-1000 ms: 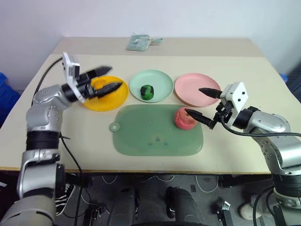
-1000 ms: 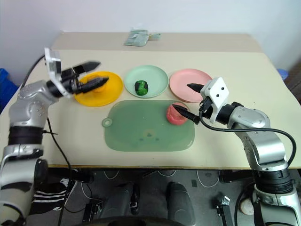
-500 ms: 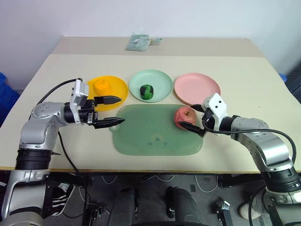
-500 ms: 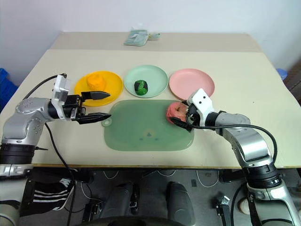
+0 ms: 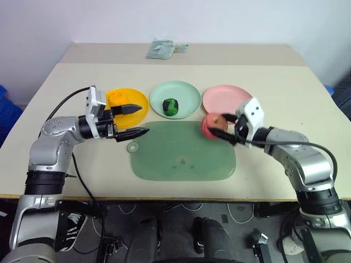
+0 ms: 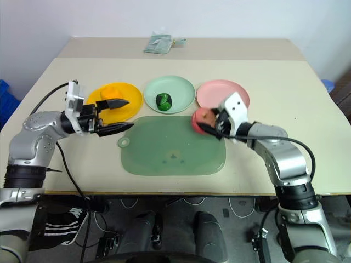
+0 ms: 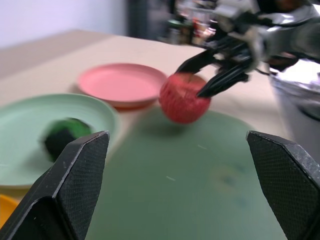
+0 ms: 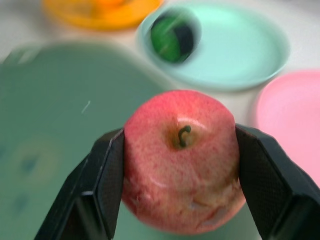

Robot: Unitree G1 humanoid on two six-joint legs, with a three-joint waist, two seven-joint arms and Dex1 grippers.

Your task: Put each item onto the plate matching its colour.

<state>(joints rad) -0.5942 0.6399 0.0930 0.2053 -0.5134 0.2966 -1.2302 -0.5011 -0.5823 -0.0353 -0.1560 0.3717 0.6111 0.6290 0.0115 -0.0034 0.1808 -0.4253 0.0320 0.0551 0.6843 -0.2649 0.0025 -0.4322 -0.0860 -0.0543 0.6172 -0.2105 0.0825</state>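
Since a second ago our right gripper (image 5: 221,127) has come forward and clamped on the pink-red apple (image 5: 210,125), which has left its spot on the green mat (image 5: 184,150); our left gripper (image 5: 135,120) has come off the yellow-orange plate (image 5: 137,112) toward the mat's far left corner.

Apple: held between both right fingers, stem dimple facing the wrist camera, at the mat's far right corner, just beside the pink plate (image 5: 228,99).
Green-and-black fruit (image 5: 171,105): we log it lying on the mint green plate (image 5: 186,97).
Orange fruit (image 5: 116,99): on the yellow-orange plate.
Left gripper: fingers wide apart, holding nothing, pointing level toward the mat.
Table (image 5: 285,104): carries the three plates in a row behind the mat; a small folded green item (image 5: 161,49) lies at the far edge.
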